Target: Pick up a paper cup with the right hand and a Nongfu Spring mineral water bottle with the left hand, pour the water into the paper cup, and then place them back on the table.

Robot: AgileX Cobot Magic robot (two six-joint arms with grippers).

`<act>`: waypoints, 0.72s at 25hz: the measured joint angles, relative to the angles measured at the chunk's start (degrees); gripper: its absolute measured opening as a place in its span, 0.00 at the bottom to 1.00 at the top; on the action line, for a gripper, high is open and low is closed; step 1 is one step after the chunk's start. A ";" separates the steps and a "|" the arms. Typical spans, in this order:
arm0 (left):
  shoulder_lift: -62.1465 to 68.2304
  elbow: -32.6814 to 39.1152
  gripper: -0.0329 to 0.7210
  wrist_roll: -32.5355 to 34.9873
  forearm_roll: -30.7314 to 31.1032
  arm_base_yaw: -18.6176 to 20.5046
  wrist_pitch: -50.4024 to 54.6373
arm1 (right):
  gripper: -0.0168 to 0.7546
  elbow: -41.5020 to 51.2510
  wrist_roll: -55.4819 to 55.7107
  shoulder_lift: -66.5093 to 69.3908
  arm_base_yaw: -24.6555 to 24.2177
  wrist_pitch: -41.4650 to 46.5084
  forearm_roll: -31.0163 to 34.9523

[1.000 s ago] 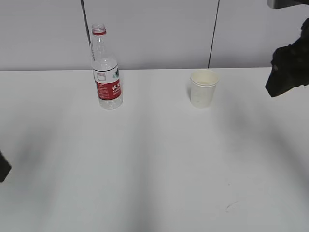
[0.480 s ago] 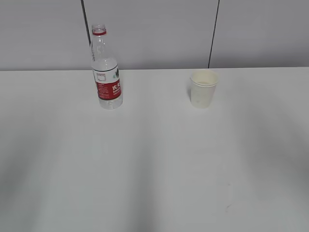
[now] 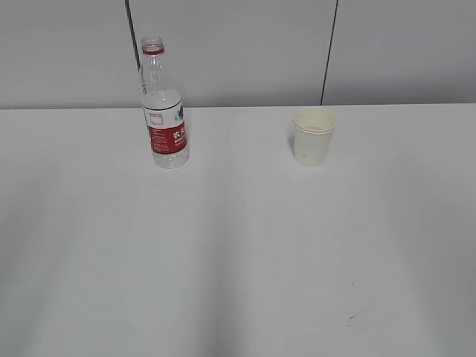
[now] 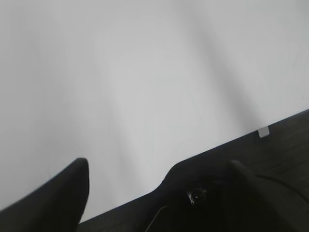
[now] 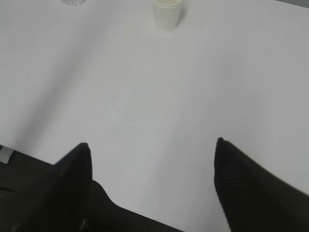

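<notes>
In the exterior view, a plain white desk [image 3: 238, 260] fills the lower part of the scene, with neither arm in sight. Nearest the camera the desk is bare apart from a few tiny dark specks [image 3: 355, 318] toward the right front.

Farther back on the left, the Nongfu Spring mineral water bottle [image 3: 163, 111] stands upright, clear plastic with a red-and-white label around its middle, a red neck ring and no cap visible. At about the same depth, right of centre and well apart from the bottle, the paper cup [image 3: 313, 136] stands upright with its open mouth up. Behind both runs a pale grey wall [image 3: 238, 52] with two thin dark vertical lines.

In the right wrist view, the right end effector [image 5: 152, 159] hangs above the near part of the desk, its two dark fingers [image 5: 241, 188] spread wide with only bare white surface between them; it has hold of nothing. The cup [image 5: 167, 13] sits far ahead at the top edge of this view, and the base of the bottle [image 5: 74, 2] just shows at the top left.

In the left wrist view, the left end effector [image 4: 157, 164] is seen above the white desk near its dark front edge [image 4: 270, 145]. Its two dark fingers [image 4: 63, 193] stand apart, with nothing between them. Neither bottle nor cup appears in this view.
</notes>
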 joint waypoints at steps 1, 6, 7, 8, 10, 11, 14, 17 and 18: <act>-1.62 0.05 0.72 0.00 0.00 0.00 0.00 | 0.78 1.89 0.00 -2.23 0.00 0.00 0.00; -8.18 3.59 0.78 0.00 0.00 0.00 0.18 | 0.78 10.98 0.05 -13.10 0.00 0.22 -0.21; -9.27 4.97 0.78 0.00 0.00 0.00 0.18 | 0.78 12.63 0.05 -15.52 0.00 0.36 -0.31; -10.28 6.36 0.79 0.00 0.00 0.00 0.18 | 0.78 14.12 0.05 -17.87 0.00 0.36 -0.31; -11.86 8.91 0.79 0.00 0.00 0.00 0.18 | 0.78 16.49 0.05 -22.08 0.00 0.50 -0.96; -12.66 10.21 0.79 0.00 0.00 0.00 0.30 | 0.78 17.62 0.05 -24.24 0.00 0.50 -1.48; -14.43 13.19 0.79 0.00 0.28 0.00 -0.54 | 0.78 20.82 0.05 -28.99 0.00 0.53 -3.36; -14.99 13.75 0.79 0.00 1.58 0.00 -3.36 | 0.78 24.04 0.29 -31.91 0.00 0.63 -4.23; -14.98 13.93 0.79 0.00 1.87 0.00 -4.33 | 0.78 25.24 0.69 -32.35 0.00 0.63 -4.35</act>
